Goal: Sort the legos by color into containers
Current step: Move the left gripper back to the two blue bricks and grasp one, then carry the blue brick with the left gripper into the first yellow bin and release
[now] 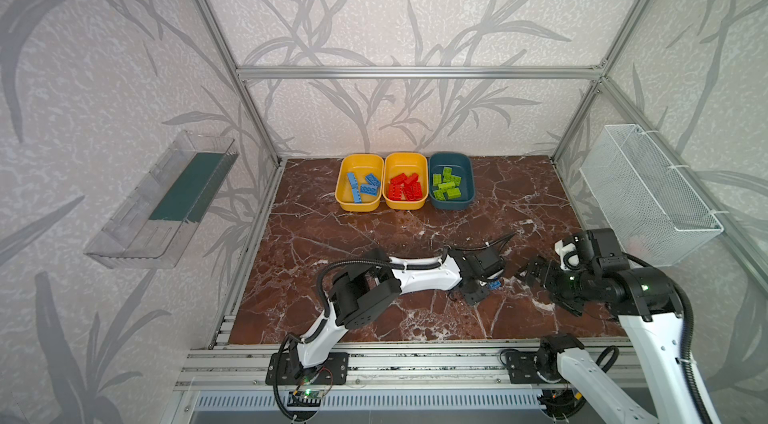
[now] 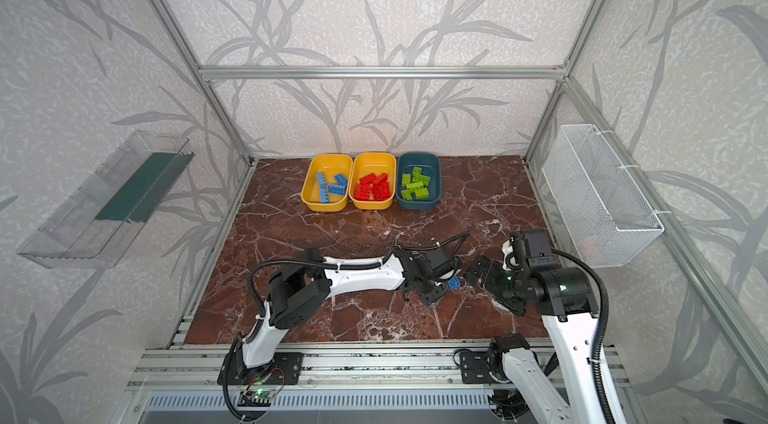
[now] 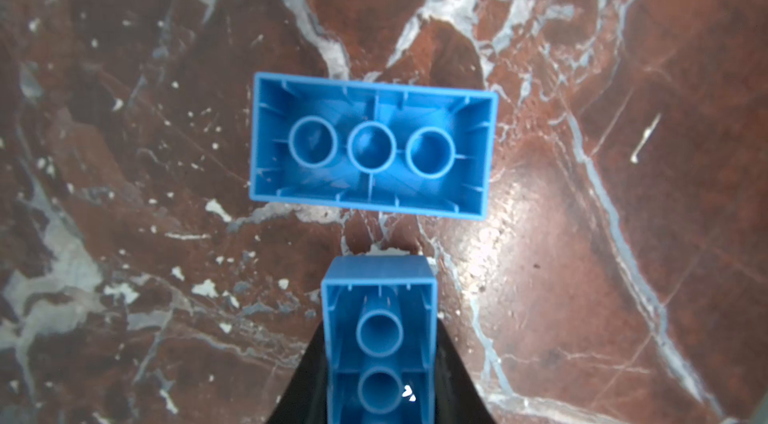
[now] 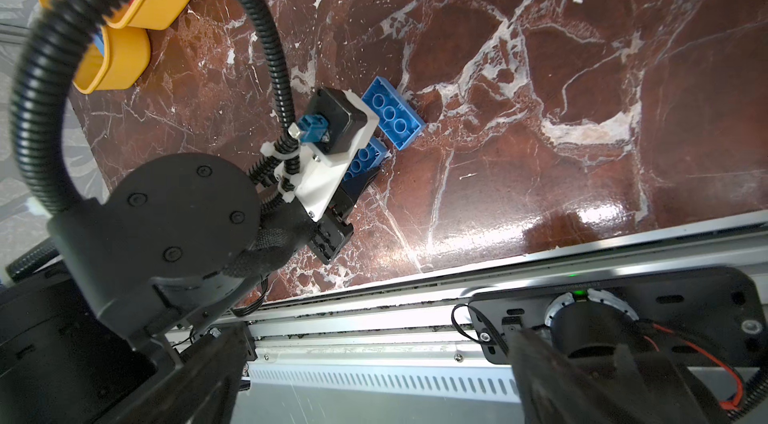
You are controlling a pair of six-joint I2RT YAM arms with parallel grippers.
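Observation:
My left gripper (image 3: pixel 379 363) is shut on a blue lego (image 3: pixel 378 318), hollow underside up, low over the marble table. A second blue lego (image 3: pixel 372 145) lies upside down on the table just beyond it, apart from it; the right wrist view shows the loose lego (image 4: pixel 392 118) and the held one (image 4: pixel 363 157). In both top views a bit of blue (image 1: pixel 494 285) (image 2: pixel 454 283) peeks out at the left gripper (image 1: pixel 478 291) (image 2: pixel 430 291). My right gripper (image 1: pixel 546 286) (image 2: pixel 494 289) (image 4: pixel 378 376) hangs open and empty just right of it.
Three tubs stand in a row at the back: a yellow tub (image 1: pixel 341 187) with blue legos (image 1: pixel 368 190), a yellow tub (image 1: pixel 406 157) with red legos (image 1: pixel 405 189), and a teal tub (image 1: pixel 451 156) with green legos (image 1: pixel 446 185). A wire basket (image 1: pixel 648 193) and a clear tray (image 1: pixel 162 201) hang on the side walls.

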